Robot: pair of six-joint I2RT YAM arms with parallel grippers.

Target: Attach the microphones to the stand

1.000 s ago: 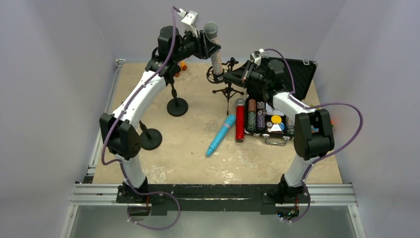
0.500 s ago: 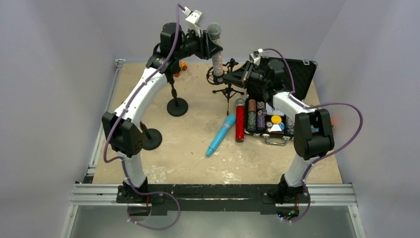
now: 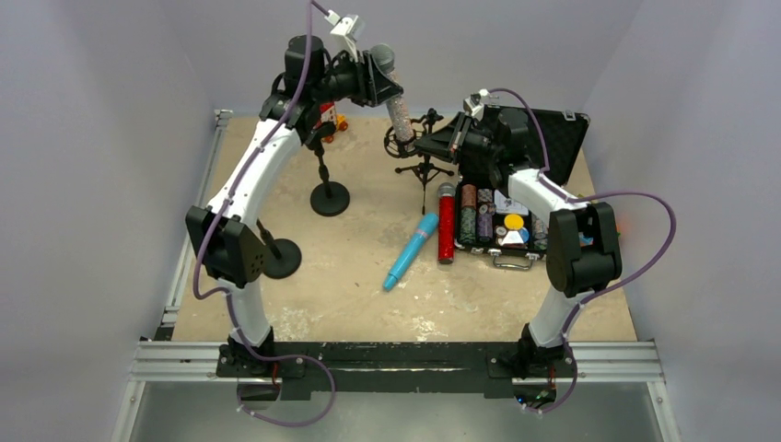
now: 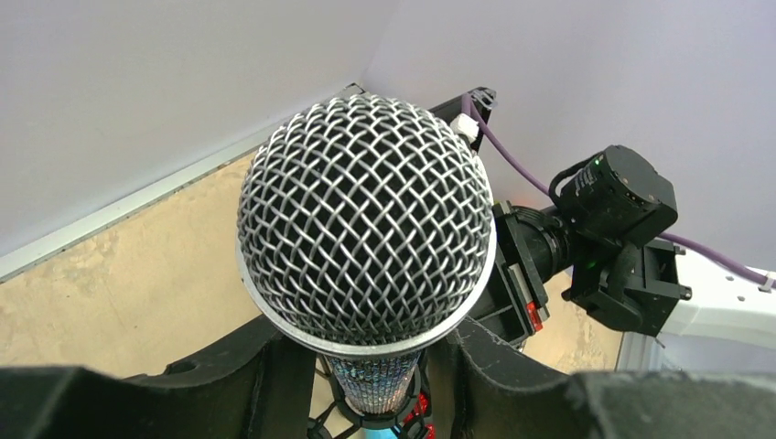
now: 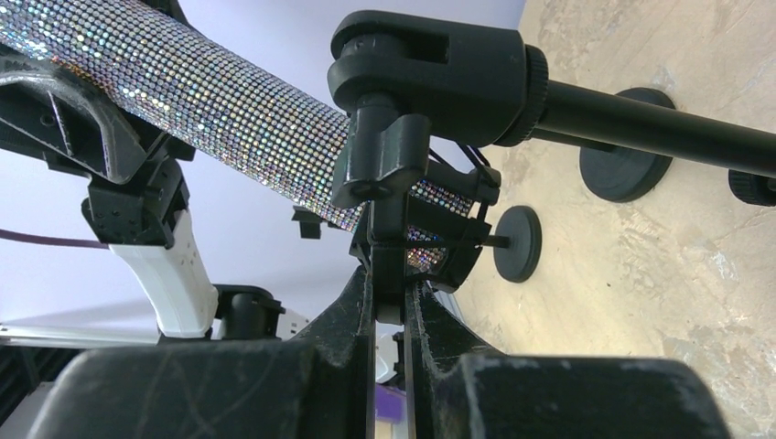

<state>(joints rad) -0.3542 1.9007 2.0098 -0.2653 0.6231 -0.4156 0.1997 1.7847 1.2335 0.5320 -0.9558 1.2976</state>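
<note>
Left gripper [image 3: 379, 81] pinched silver mic [image 3: 399, 109], tail in mount [image 3: 403, 140] of far stand [image 3: 424, 173]; right gripper [image 3: 438, 141] clamped stand. Tilted mic could jam, slip, or tip it.

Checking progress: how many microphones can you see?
3: silver-glitter microphone in the left gripper at the back; light blue microphone and red-glitter microphone lying on the table.
</note>
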